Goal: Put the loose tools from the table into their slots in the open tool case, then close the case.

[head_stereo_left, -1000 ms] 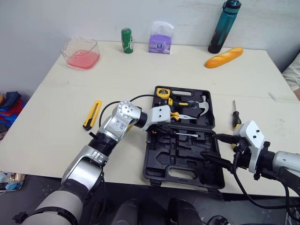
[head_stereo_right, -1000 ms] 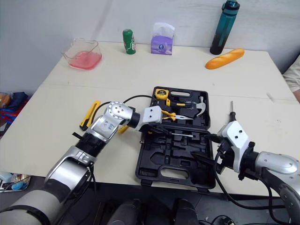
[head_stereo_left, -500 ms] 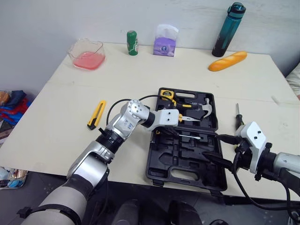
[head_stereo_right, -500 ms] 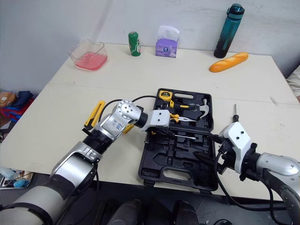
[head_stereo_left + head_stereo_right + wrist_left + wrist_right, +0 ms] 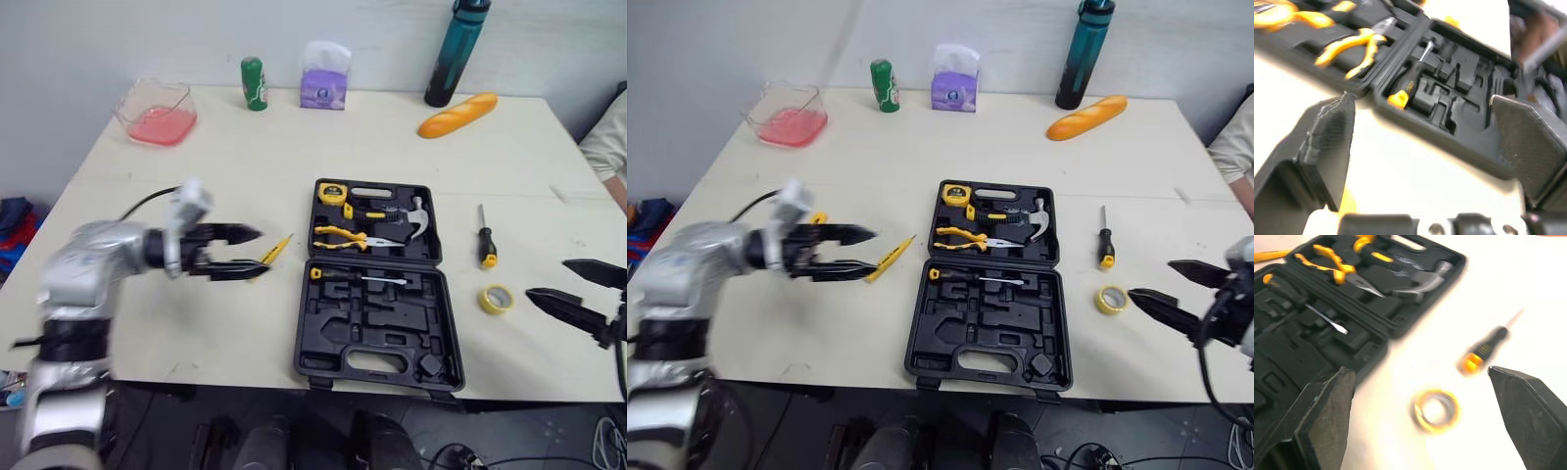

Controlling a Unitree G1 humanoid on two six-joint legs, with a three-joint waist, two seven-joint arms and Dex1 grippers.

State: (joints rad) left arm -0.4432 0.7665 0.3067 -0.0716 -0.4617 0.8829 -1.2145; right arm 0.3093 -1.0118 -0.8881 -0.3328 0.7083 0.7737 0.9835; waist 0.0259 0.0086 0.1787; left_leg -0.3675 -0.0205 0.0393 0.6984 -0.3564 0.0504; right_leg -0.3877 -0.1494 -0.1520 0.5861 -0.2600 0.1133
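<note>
Hovering beside the yellow pen-like tool with the left gripper [image 5: 257, 253], fingers spread wide and holding nothing. Seeing that tool flat on the table [image 5: 392, 137], just left of the open tool case [image 5: 305, 328] and very close to the fingertips. Waiting out on the right with the right gripper [image 5: 547, 277], also spread wide and empty, near the tape roll [image 5: 495, 299] and not far from the loose screwdriver [image 5: 485, 247], both lying right of the case. Already tucked inside: a tape measure [image 5: 339, 192], pliers [image 5: 343, 233], a hammer [image 5: 411, 220] and a packed screwdriver [image 5: 358, 277]. Probably going for the loose screwdriver next. Could easily go wrong, though. Might shove the loose screwdriver along the table by coming in too low. Might drop it by pinching only one end and letting it tip. Could bump the case edge on the way over and slide the whole case. Could leave the lid stuck open by setting a tool only half in its slot. Better to go slowly and grab the middle.
</note>
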